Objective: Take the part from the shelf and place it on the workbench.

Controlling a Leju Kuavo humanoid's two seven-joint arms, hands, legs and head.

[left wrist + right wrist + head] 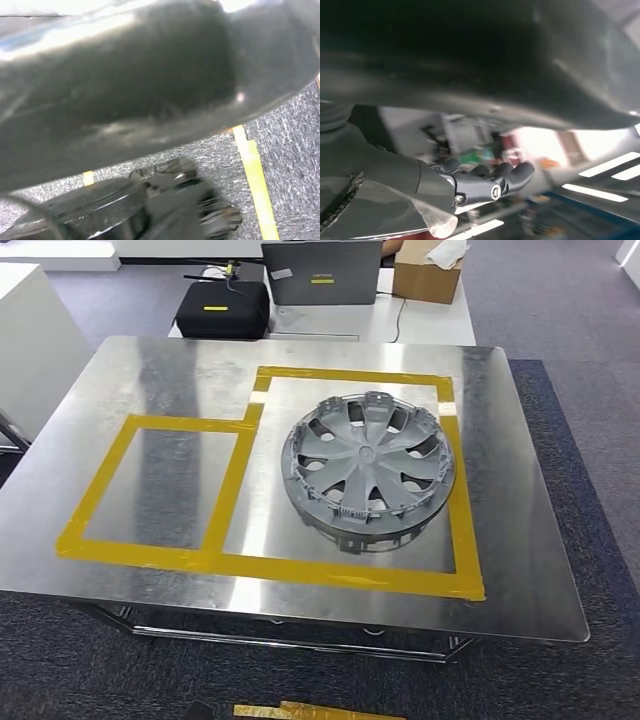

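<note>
The part, a grey plastic wheel cover (368, 468), lies flat on the metal workbench (151, 370), inside the larger right-hand rectangle of yellow tape (462, 510). No hand touches it. In the left wrist view my left hand (188, 205) is blurred, its dark fingers stretched out over grey carpet and holding nothing. In the right wrist view my right hand (486, 182) also has its fingers extended, with nothing in them, under a broad dark surface.
A smaller taped rectangle (158, 490) marks the bench's left half. Behind the bench stands a white table with a black case (223, 308), a laptop (321, 272) and a cardboard box (426, 275). Yellow floor tape (256, 180) runs across the carpet.
</note>
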